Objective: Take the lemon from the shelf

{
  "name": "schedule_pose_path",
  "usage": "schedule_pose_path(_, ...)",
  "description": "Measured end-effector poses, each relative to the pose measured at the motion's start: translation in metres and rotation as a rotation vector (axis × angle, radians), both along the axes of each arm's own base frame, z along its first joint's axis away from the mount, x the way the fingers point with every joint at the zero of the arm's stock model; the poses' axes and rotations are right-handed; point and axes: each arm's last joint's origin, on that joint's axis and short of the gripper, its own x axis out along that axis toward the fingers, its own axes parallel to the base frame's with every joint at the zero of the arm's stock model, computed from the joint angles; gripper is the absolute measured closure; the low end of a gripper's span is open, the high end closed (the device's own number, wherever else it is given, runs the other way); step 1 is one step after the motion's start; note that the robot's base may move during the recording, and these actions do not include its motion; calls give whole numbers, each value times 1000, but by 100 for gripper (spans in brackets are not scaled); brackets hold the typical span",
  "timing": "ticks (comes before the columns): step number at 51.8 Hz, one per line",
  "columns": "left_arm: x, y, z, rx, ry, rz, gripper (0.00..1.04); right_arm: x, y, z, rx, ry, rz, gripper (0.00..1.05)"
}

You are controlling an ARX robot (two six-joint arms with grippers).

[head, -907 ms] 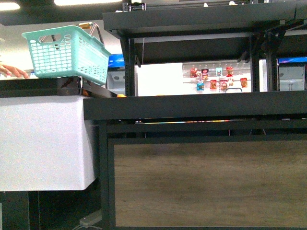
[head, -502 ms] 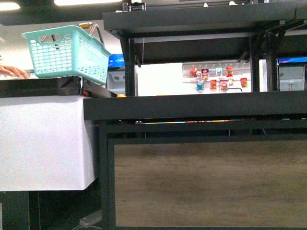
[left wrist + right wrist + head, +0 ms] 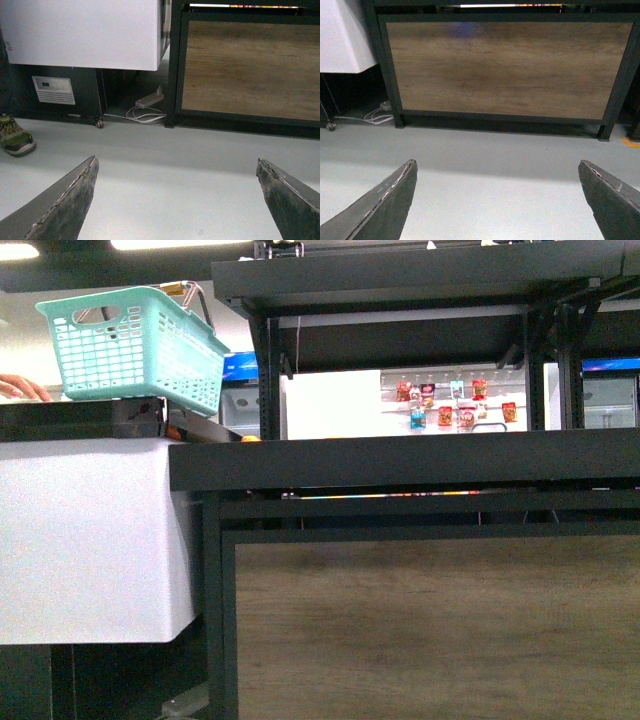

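Left gripper (image 3: 176,162) and right gripper (image 3: 497,162) hang released and empty, low before the shelf (image 3: 430,630); the lemon is barely seen, so an arm should first rise above the tray edge (image 3: 400,458).

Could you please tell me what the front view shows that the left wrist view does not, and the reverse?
Only the front view: the teal basket, a person's hand, upper tiers of the shelf, hanging snack packets. Only the left wrist view: the open left gripper, floor, a shoe, a power strip. Both: the shelf's wood-grain panel and the white cabinet. Only the front view shows a sliver of the lemon.
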Motion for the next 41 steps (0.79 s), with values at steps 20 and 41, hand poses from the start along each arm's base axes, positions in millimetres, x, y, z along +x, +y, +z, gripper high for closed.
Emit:
schedule_pose_path(20, 0, 0, 0, 0, 0, 0, 8, 0, 0, 0, 0, 0, 0, 8)
schedule_pose_path(41, 0, 0, 0, 0, 0, 0, 8, 0, 0, 0, 0, 0, 0, 8)
